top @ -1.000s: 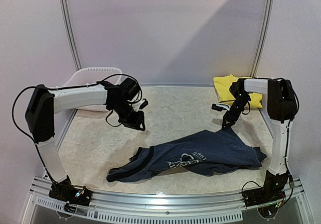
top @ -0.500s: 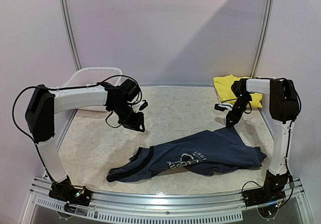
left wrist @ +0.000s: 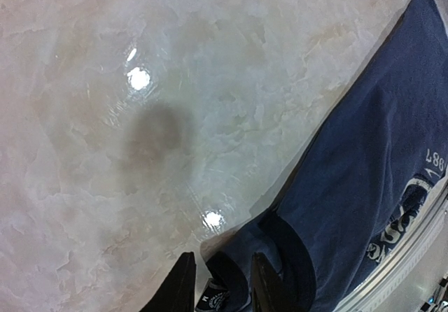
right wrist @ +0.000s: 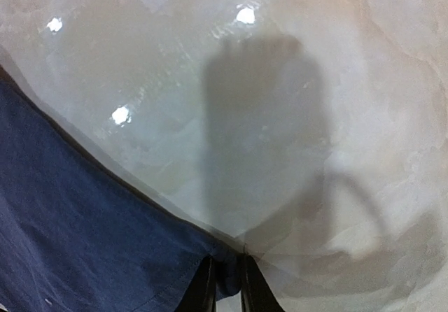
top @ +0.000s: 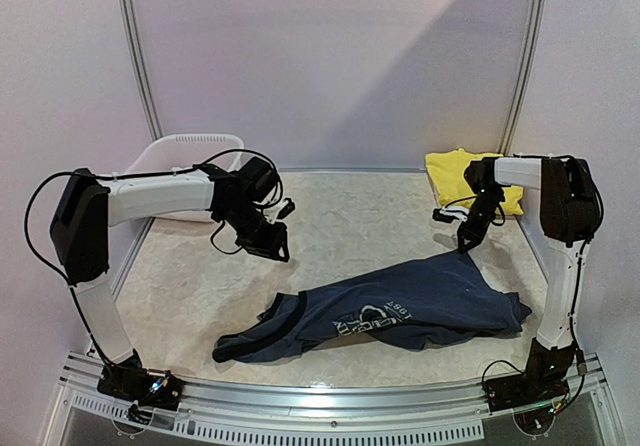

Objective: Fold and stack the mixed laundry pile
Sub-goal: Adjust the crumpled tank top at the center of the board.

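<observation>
At the back left corner, a white basket is seen against the wall, partly hidden behind the left arm. The left gripper is held over the marbled table, left of centre. Its fingers are spread apart, and in the left wrist view the neck opening of the navy top is seen through the gap, lying on the table below them. The navy top is laid out rumpled across the near middle of the table, reaching from well left of centre to near the right arm. White print is shown on its middle. Its left end lies flat with the dark neck band turned up, and its far right edge is drawn up into a small peak. That peak is met by the right gripper, whose fingers are pressed close together on a corner of the navy cloth, as shown in the right wrist view, with bare table beyond. Behind the right gripper, in the back right corner, a yellow garment lies on the table, apart from the navy top.
</observation>
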### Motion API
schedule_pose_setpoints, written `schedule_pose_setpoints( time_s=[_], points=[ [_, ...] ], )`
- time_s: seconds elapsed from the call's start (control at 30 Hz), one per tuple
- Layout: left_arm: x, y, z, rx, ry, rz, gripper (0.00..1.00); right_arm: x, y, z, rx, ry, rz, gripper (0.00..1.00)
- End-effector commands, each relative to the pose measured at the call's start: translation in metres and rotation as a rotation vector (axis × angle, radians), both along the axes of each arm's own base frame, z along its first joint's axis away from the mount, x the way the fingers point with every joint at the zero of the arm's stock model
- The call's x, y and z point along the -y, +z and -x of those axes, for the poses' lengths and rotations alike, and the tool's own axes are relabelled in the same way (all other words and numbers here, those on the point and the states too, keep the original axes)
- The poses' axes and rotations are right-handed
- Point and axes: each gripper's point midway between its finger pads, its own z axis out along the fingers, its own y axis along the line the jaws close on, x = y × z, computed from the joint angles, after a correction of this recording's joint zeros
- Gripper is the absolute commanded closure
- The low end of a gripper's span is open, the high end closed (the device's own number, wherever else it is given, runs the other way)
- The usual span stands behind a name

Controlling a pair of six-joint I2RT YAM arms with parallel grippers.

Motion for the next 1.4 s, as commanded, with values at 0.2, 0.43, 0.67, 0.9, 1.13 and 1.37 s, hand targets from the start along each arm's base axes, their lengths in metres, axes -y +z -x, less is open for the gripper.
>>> schedule_pose_setpoints(
  time_s=[0.2,0.43,0.67,0.9,1.13,1.37],
  points=[
    [0.001,-0.015,-0.025,0.027,-0.012,0.014,0.63,0.016,0.032,-0.022,0.086,-0.131,-0.054,1.00],
    [0.030,-0.036,-0.009,-0.130,-0.115,0.117,0.59,0.041,0.059,-0.023,0.157,-0.253,-0.058,1.00],
    [0.055,-0.047,0.001,-0.184,-0.144,0.255,0.58,0.033,0.055,-0.014,0.132,-0.262,-0.102,1.00],
    [0.087,-0.055,-0.005,-0.200,-0.185,0.291,0.59,0.031,0.051,-0.009,0.108,-0.269,-0.110,1.00],
    [0.091,-0.072,-0.005,-0.227,-0.190,0.252,0.69,0.030,0.046,-0.005,0.096,-0.271,-0.112,1.00],
    [0.091,-0.051,-0.034,-0.076,-0.136,0.240,1.00,0.028,0.049,-0.007,0.105,-0.282,-0.130,1.00]
  ],
)
